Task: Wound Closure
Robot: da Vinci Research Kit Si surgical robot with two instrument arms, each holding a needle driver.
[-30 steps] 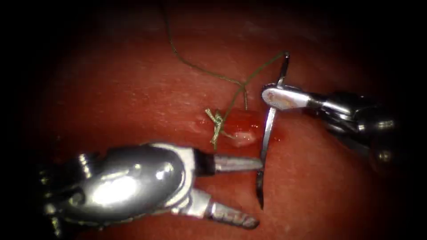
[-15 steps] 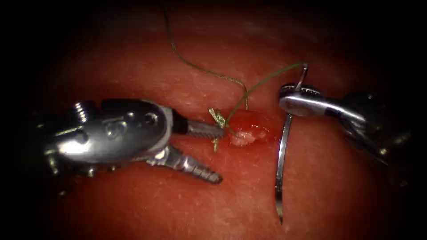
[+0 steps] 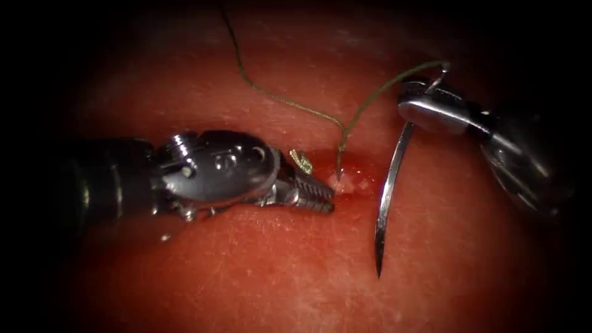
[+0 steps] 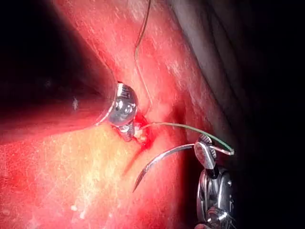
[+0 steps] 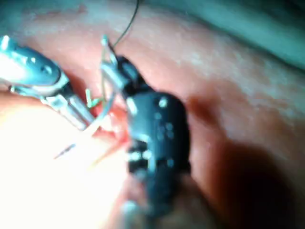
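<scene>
So one greenish knot [image 3: 301, 161] sits left of the red cut [image 3: 348, 179]. My right gripper [image 3: 425, 106] clamps the curved steel needle [image 3: 387, 191] near its tail, outside the tissue [image 3: 246, 265]; my left gripper [image 3: 316, 194] looks closed at the cut edge, and more stitches remain, I judge.

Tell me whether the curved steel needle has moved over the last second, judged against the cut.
Yes. The curved steel needle, held near its thread end by the right tool, has shifted right and up, away from the red cut, free of the tissue.
</scene>
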